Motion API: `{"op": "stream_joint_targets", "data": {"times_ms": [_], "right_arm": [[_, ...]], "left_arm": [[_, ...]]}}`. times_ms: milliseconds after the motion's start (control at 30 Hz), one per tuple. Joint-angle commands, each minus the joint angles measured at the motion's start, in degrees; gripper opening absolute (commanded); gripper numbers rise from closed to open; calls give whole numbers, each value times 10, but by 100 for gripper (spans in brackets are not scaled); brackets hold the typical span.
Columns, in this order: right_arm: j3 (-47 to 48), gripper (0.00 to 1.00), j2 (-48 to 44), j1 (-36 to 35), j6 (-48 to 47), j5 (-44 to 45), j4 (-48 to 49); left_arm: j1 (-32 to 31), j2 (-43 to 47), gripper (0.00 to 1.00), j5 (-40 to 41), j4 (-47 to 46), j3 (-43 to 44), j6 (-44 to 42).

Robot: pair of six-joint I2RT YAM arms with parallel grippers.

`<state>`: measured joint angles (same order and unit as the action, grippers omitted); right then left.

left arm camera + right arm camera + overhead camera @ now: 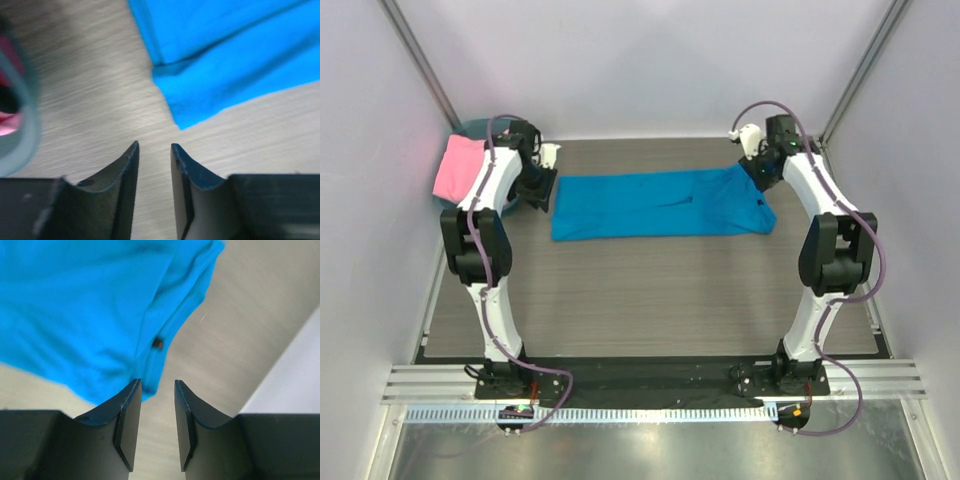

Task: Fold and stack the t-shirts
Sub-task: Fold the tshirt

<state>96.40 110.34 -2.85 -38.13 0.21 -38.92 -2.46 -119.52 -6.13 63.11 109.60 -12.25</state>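
The blue shirt (660, 203) is laid flat as a long folded band across the 12 o'clock half of the table (650, 300), with a small dark button seen near its 3 o'clock end, and wide bare table is left toward 6 o'clock. The left gripper (154, 146) is held just off the band's 9 o'clock corner and the right gripper (156, 382) at its 3 o'clock edge, both jaws parted and nothing gripped. The pink shirt (458, 168) is draped on the basket (30, 115) at 10 o'clock.

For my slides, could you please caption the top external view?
Left gripper and right gripper flank the folded blue t-shirt; pink t-shirt drapes the basket.
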Motion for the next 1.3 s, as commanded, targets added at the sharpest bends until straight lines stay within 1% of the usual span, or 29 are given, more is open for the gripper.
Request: {"op": "stream_joint_targets", "data": {"times_ms": [0, 33, 100, 200, 300, 333, 433, 900, 967, 1000, 1033, 1100, 1133, 1200, 1267], "right_arm": [[-1, 38, -8, 44, 46, -99, -91], [0, 39, -3, 57, 53, -107, -109], [-2, 40, 4, 65, 65, -118, -115], [3, 40, 14, 71, 54, -122, -134], [13, 40, 37, 81, 50, -146, -165], [15, 41, 45, 85, 49, -166, -175], [25, 41, 59, 92, 46, -191, -189], [42, 42, 109, 106, 36, -196, -197], [47, 38, 118, 110, 37, -204, -200], [49, 35, 122, 112, 39, -206, -199], [50, 23, 127, 114, 39, -206, -201], [55, 14, 131, 120, 39, -207, -206], [55, 8, 130, 123, 37, -209, -208], [59, 4, 129, 135, 33, -211, -212], [68, 2, 128, 143, 26, -211, -222]], "left_arm": [[-13, 9, 31, -68, 13, -26, -7], [-16, 4, 31, -73, 19, -29, -8], [-25, -11, 29, -94, 24, -31, -8], [-38, -34, 28, -110, 35, -25, -11], [-47, -52, 28, -113, 36, -19, -10], [-48, -57, 28, -112, 36, -18, -9], [-48, -70, 27, -102, 35, -12, -10], [-49, -101, 27, -57, 34, -11, -22], [-49, -105, 26, -51, 33, -7, -23], [-49, -106, 26, -49, 34, -7, -24], [-49, -107, 26, -43, 34, -5, -25], [-49, -112, 26, -38, 36, -1, -30], [-49, -113, 25, -34, 37, 1, -32], [-48, -115, 25, -30, 38, 4, -37], [-46, -116, 25, -26, 37, 5, -41]]}}
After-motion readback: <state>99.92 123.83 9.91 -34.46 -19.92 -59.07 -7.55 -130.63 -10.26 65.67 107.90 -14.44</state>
